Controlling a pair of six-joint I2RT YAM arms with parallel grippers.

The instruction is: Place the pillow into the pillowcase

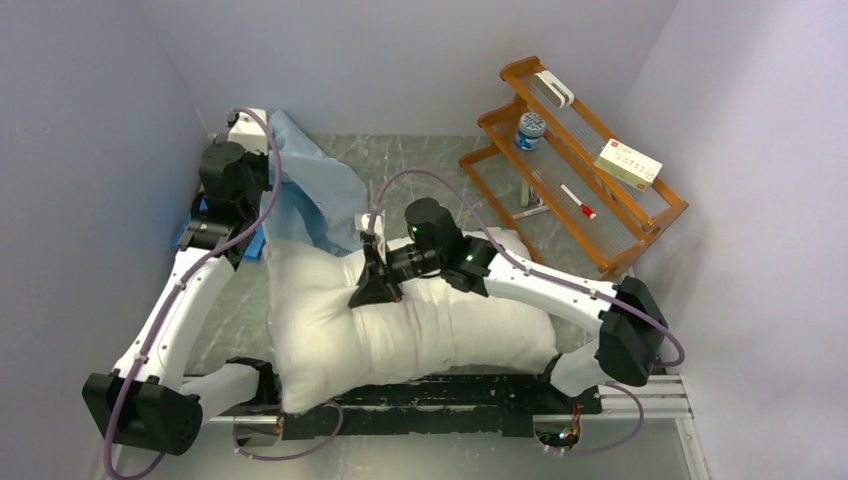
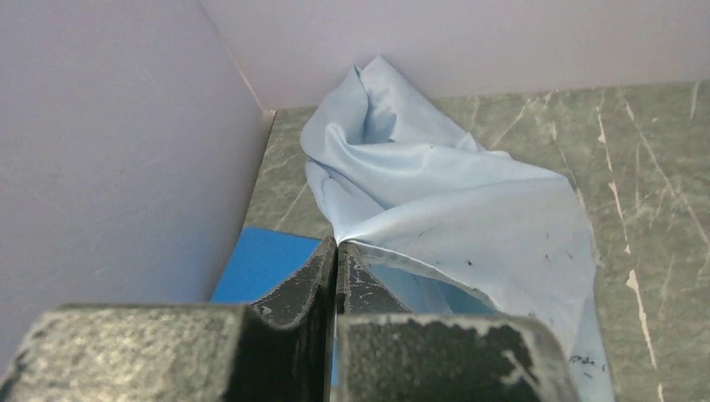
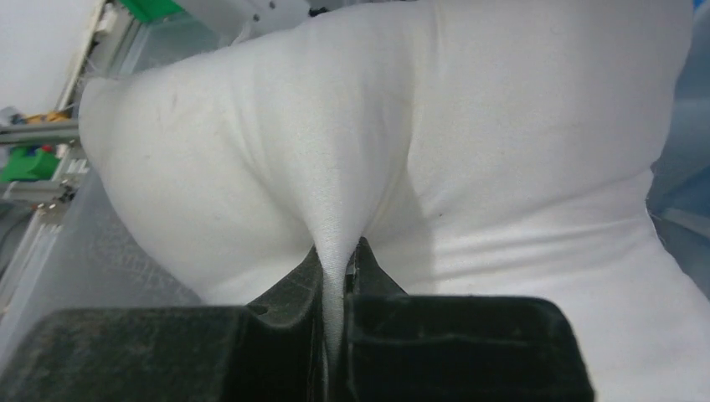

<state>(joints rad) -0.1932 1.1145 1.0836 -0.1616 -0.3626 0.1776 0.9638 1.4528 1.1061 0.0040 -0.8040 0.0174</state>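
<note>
The plump white pillow (image 1: 400,330) lies across the near middle of the table. My right gripper (image 1: 378,288) is shut on a pinched fold of the pillow (image 3: 469,134) on its upper face; the fold runs down between the fingertips (image 3: 368,260). The pale light-blue pillowcase (image 1: 310,190) lies crumpled at the far left, touching the pillow's far-left corner. My left gripper (image 2: 336,244) is shut on an edge of the pillowcase (image 2: 469,209), which spreads away from it toward the back wall. In the top view the left arm hides its own fingers.
A bright-blue flat mat (image 2: 264,260) lies under the left gripper beside the left wall (image 2: 109,167). A wooden rack (image 1: 580,190) at the back right holds a small jar (image 1: 531,128), a box (image 1: 628,162) and a pen (image 1: 577,201). Walls stand close round the table.
</note>
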